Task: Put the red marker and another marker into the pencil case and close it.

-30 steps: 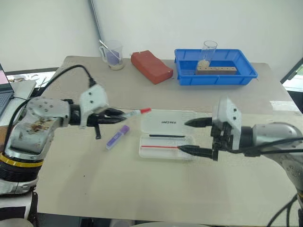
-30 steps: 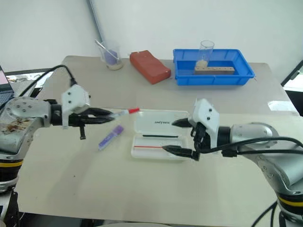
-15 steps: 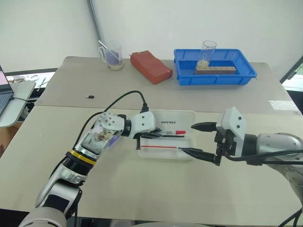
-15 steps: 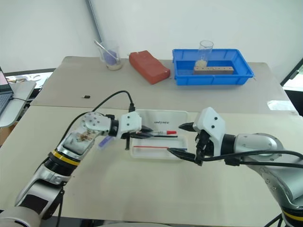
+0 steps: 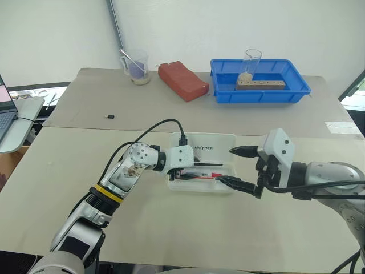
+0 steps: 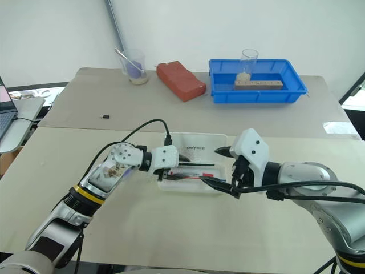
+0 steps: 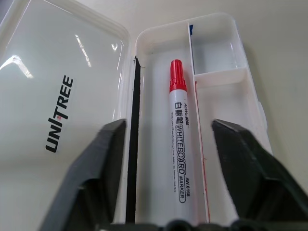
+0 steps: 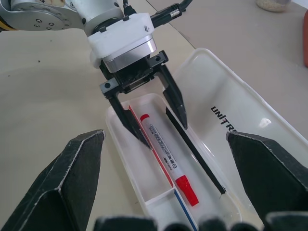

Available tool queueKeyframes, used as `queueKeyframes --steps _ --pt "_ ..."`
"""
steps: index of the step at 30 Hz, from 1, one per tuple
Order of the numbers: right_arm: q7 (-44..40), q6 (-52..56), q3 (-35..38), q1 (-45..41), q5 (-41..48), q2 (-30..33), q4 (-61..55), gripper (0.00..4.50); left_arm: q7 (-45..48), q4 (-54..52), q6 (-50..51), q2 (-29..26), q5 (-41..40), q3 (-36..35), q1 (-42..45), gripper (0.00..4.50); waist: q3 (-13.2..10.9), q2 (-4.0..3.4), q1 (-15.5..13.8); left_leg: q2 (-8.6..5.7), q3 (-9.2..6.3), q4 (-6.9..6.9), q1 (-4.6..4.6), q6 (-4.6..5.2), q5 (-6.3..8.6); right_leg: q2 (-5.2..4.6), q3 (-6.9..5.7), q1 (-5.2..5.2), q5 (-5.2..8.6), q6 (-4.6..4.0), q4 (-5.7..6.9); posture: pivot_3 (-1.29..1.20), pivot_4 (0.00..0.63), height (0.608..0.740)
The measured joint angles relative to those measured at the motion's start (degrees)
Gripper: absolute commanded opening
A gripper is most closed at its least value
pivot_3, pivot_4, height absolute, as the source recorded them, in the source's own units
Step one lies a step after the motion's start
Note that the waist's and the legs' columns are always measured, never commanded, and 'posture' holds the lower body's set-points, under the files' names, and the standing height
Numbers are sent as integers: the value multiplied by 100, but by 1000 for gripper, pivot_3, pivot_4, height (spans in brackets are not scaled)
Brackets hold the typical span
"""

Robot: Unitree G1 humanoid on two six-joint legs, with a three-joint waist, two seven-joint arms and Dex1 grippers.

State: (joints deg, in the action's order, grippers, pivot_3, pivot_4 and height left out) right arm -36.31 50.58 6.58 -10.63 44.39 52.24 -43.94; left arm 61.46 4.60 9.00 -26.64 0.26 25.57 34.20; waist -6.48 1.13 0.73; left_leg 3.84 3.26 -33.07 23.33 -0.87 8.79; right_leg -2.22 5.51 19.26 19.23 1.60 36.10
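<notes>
1. Left eye view: the left gripper (image 5: 197, 173) reaches into the open pencil case (image 5: 201, 164) at the middle of the beige table (image 5: 171, 228). A second ago it carried the red marker toward the case; now the marker lies inside. The purple marker, seen beside the case a second ago, is now hidden behind the left arm.
2. Right eye view: the right gripper (image 6: 222, 169) hovers with its fingers spread at the case's other end, holding nothing, as it did a second ago. At the far edge of the table stand a blue tray (image 6: 258, 88), a red block (image 6: 181, 80) and a clear beaker (image 6: 133, 65). A white wall lies behind.
3. Left wrist view: the red marker (image 7: 179, 147) rests flat in the long compartment, its cap pointing away. The gripper's fingers (image 7: 98, 180) stand apart on either side, touching nothing, so the marker is released.
4. Right wrist view: the left gripper's fingers straddle the marker's tail end. Judged from this, the first marker is placed; the second marker and closing the lid remain.
</notes>
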Motion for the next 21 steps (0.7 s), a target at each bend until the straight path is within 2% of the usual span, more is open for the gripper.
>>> queueKeyframes --steps 1,7,11,13,18,21 --pt "-15 -3 -33 -2 -28 0 19 4500 7 -65 30 -18 -32 -39 -2 4491 0 0 1 1 0 0 0 0 0 0 0 1 0 0 0 0 150 740" --pt "-246 -67 -143 -97 -71 0 167 4500 0 -830 630 -488 -351 -726 -9 4491 4 -7 12 1 -1 2 -4 0 0 2 0 0 1 2 2 0 150 740" --pt "-439 -115 -301 -584 -59 -86 277 4500 -48 -1489 1423 -1233 -744 -1636 -317 4491 5 -13 76 8 -5 10 -12 0 0 9 1 -1 6 9 2 0 150 740" --pt "-501 -115 -433 -822 -24 -210 316 4500 -252 -1715 1838 -1363 -924 -2071 -640 4491 6 -17 64 7 -5 11 -13 0 0 8 1 -1 6 9 3 0 150 740" --pt "-701 -112 -757 -1417 100 -486 459 4500 -1287 -1764 2375 -1154 -900 -2709 -1633 4491 5 -14 4 8 -4 4 -11 0 0 -1 -2 -2 1 1 6 0 150 740" --pt "-858 -112 -935 -1795 189 -651 556 4500 -1812 -1760 2538 -884 -821 -2733 -2099 4491 4 -9 -24 5 -2 4 -8 0 0 -10 -7 0 0 0 5 0 150 740"
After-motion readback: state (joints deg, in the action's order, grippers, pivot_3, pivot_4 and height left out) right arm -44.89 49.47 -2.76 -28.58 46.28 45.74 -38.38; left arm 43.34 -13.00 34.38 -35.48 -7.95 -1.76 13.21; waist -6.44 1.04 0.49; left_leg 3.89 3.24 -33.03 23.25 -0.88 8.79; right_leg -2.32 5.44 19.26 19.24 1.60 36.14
